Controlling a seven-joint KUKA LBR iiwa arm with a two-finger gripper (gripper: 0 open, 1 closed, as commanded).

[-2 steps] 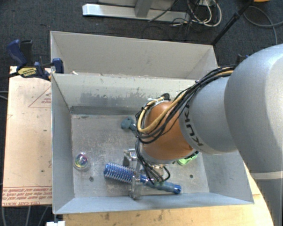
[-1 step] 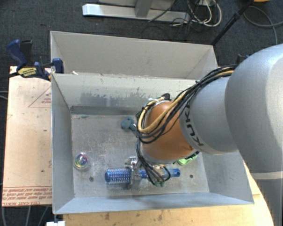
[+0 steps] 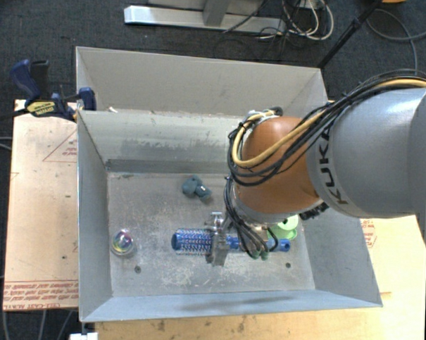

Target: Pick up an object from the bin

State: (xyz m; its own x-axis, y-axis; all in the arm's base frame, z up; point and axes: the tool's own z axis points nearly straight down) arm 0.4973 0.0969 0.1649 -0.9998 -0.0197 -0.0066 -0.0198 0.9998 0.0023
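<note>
The arm (image 3: 383, 152) comes in from the right and hangs low over the bin (image 3: 92, 196), its wrist under a round orange cover (image 3: 273, 168) with yellow and black cables (image 3: 271, 129) looped across it. Below the cover the pincer (image 3: 218, 240) is down at the bin floor, right of the middle and toward the near wall.

Its two metal fingers (image 3: 220, 256) stand apart, one on the far side and one on the near side of a blue brush (image 3: 191, 241). The brush lies flat on the floor, pointing left and right. Its bristled head sticks out to the left of the pincer, and its handle runs right, beneath the wrist. The fingers straddle it about where head and handle meet. The pincer is open by roughly the brush's width; whether the fingers press on the brush cannot be told.

A green thing (image 3: 289, 224) lies just behind the handle, partly hidden by the cover. A small grey-blue piece (image 3: 195, 189) sits near the back wall, left of the cover and apart from the brush. A shiny ball (image 3: 123, 242) rests well to the left, near the left wall.
</note>
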